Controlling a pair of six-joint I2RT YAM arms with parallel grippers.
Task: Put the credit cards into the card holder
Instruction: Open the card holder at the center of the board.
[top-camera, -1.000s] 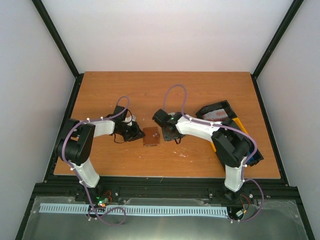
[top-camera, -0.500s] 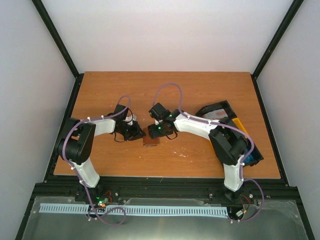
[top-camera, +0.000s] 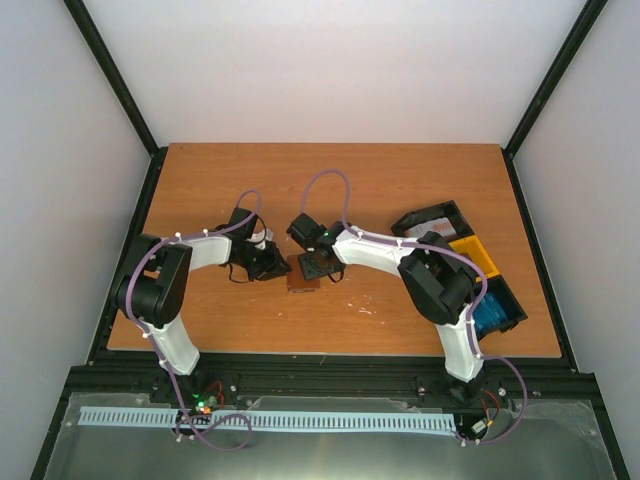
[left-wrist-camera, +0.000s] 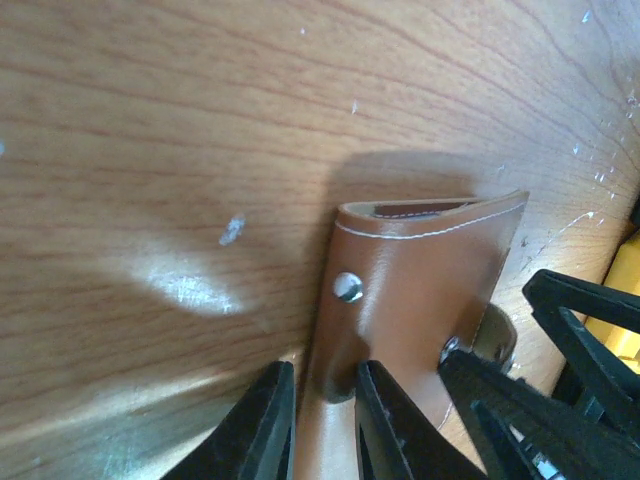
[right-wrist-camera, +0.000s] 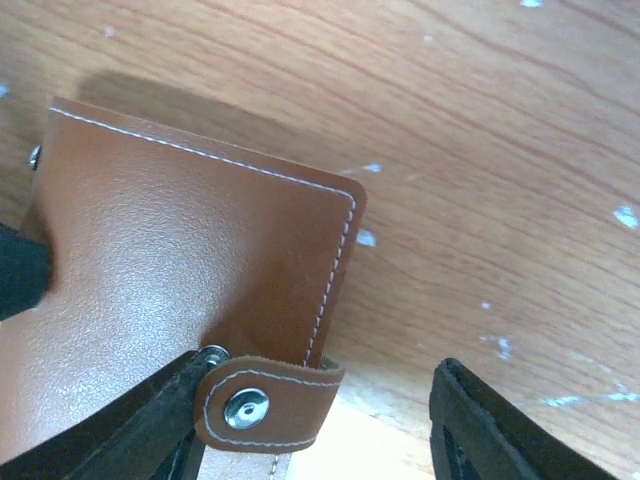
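The brown card holder (top-camera: 303, 274) lies folded on the table between my two grippers. In the left wrist view the card holder (left-wrist-camera: 420, 270) shows a metal stud, and my left gripper (left-wrist-camera: 322, 372) is pinched on its near edge, one finger on top and one at the table side. My right gripper (right-wrist-camera: 320, 365) is open at the card holder's (right-wrist-camera: 190, 240) other edge, with the clasp strap (right-wrist-camera: 265, 400) between its fingers, touching the left one. A red and white credit card (top-camera: 431, 229) and a blue one (top-camera: 490, 313) lie in the trays on the right.
Black trays (top-camera: 452, 212) and a yellow tray (top-camera: 472, 255) stand at the right side of the table, beside the right arm. The right gripper's fingers (left-wrist-camera: 570, 320) show dark at the right of the left wrist view. Black frame rails border the table.
My right gripper has moved left from beside the card holder to its edge, over the clasp strap. The right arm swung left and uncovered the trays. The left gripper has held still.
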